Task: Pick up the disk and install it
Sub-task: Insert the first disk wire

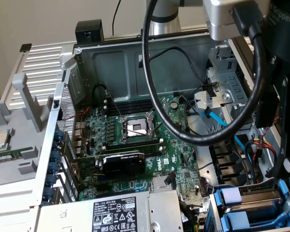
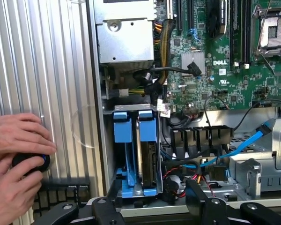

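The disk (image 2: 149, 157) stands on edge in the drive bay (image 2: 107, 140) at the corner of the open computer case, its silver metal side showing inside a blue plastic frame. A second blue frame (image 2: 122, 136) sits beside it. In the exterior view the disk (image 1: 261, 202) lies low at the right with blue clips at its end. My gripper (image 2: 150, 208) hangs just above the bay, its black fingers (image 2: 199, 199) spread wide on either side of the slot, open, with nothing between them. My gripper (image 1: 280, 164) is the black body over the case's right side.
A person's hands (image 2: 18, 159) hold a small black round thing on the ribbed table top (image 2: 47, 70). Inside lie the motherboard (image 1: 135, 130), a graphics card (image 1: 123, 162), the grey power-supply box (image 1: 116, 212) and blue and black cables (image 2: 243, 140). A thick black cable (image 1: 154, 96) loops before the exterior camera.
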`<action>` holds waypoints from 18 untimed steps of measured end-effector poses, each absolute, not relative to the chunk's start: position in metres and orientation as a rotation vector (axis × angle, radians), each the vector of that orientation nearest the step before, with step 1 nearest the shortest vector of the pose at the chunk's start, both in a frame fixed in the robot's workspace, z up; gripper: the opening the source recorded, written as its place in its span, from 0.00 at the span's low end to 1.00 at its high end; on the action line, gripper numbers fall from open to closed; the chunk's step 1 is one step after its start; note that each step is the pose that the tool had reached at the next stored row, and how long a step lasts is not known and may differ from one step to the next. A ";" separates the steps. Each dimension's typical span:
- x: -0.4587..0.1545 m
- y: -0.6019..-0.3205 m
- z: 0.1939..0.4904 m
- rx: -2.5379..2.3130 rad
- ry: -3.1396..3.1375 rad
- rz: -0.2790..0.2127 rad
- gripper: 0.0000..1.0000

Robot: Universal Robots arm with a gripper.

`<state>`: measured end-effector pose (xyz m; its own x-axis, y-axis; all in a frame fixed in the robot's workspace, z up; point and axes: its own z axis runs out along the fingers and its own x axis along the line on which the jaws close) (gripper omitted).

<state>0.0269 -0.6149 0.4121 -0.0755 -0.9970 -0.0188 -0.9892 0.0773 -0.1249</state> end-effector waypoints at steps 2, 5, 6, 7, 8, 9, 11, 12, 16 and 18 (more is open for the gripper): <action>0.028 -0.613 0.412 -2.066 2.231 -0.120 0.65; 0.031 -0.606 0.412 -2.066 2.231 -0.120 0.65; 0.032 -0.604 0.412 -2.066 2.231 -0.120 0.65; 0.033 -0.602 0.412 -2.066 2.231 -0.120 0.65; 0.035 -0.601 0.412 -2.065 2.231 -0.120 0.65; 0.036 -0.600 0.412 -2.065 2.232 -0.120 0.65; 0.039 -0.599 0.412 -2.062 2.234 -0.120 0.65; 0.039 -0.599 0.412 -2.057 2.239 -0.121 0.65; 0.040 -0.598 0.412 -2.017 2.276 -0.123 0.65; 0.040 -0.598 0.411 -1.997 2.295 -0.124 0.65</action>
<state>0.0398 -0.5983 0.4111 -0.1369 -0.9904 -0.0193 -0.9825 0.1383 -0.1248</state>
